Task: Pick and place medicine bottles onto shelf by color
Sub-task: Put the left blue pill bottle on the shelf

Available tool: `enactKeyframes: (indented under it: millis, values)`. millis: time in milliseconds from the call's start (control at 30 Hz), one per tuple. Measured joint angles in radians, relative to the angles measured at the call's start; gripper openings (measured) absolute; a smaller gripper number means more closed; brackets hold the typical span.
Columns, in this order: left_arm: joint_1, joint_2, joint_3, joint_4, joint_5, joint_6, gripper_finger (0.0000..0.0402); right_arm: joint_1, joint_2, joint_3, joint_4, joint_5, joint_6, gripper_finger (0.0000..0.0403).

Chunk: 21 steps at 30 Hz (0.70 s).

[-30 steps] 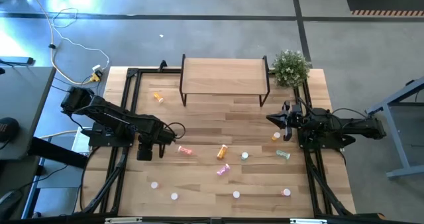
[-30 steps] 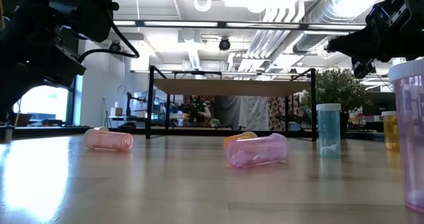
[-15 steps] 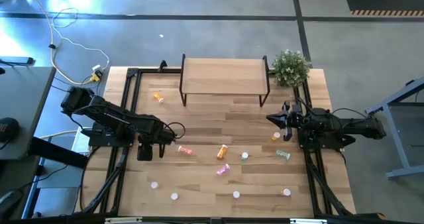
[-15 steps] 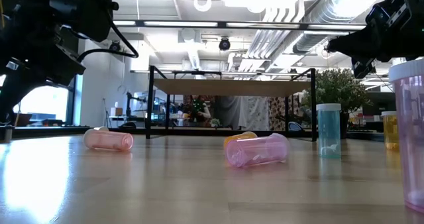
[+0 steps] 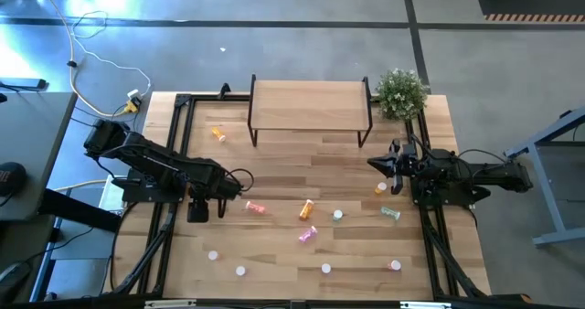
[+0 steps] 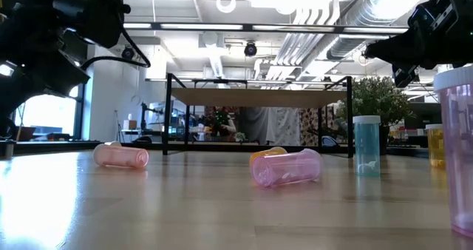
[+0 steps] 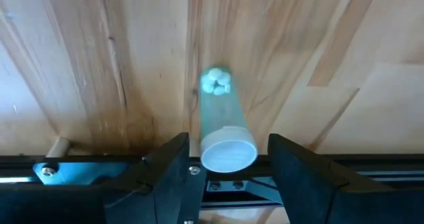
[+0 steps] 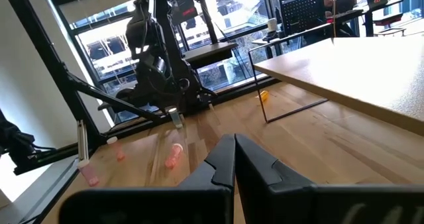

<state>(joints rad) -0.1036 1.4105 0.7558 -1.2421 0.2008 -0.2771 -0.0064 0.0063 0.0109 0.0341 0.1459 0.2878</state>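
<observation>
My left gripper [image 7: 228,166] points down at the table's left side [image 5: 197,208], open. A green medicine bottle [image 7: 224,128] stands upright on its base between the fingers, white cap up, with a gap on each side. Other medicine bottles lie or stand on the planks: pink [image 5: 255,207], orange [image 5: 307,208], pink [image 5: 307,235], green [image 5: 391,214], orange [image 5: 218,133]. The shelf [image 5: 310,103] stands at the far middle with nothing on its board. My right gripper [image 5: 395,167] hangs level at the right, shut [image 8: 233,159], holding nothing.
A potted plant [image 5: 402,91] stands right of the shelf. Upright bottles stand along the near edge [image 5: 240,271] [image 5: 325,269] [image 5: 394,265]. Black frame rails [image 5: 174,163] run along both table sides. Bare planks lie between the shelf and the scattered bottles.
My left gripper has opened while staying in place above the table's left side. No bottle has moved.
</observation>
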Motion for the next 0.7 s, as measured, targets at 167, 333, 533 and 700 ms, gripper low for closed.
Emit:
enactKeyframes:
  millis: [167,333,533,700]
  values:
    - [0.001,0.000,-0.011,0.016,-0.016,0.017,0.0197,0.000,0.000,0.000,0.000,0.000,0.000,0.0000]
    - [0.001,0.000,-0.011,0.032,-0.043,0.019,0.0197,0.000,0.000,0.000,0.000,0.000,0.000,0.0000]
    - [0.001,0.000,-0.011,0.032,-0.055,0.026,0.0192,0.000,0.000,0.000,0.000,-0.001,0.000,0.0000]
    - [0.001,0.000,-0.011,0.030,-0.043,0.026,0.0162,0.000,0.000,0.000,0.000,-0.001,0.000,0.0000]
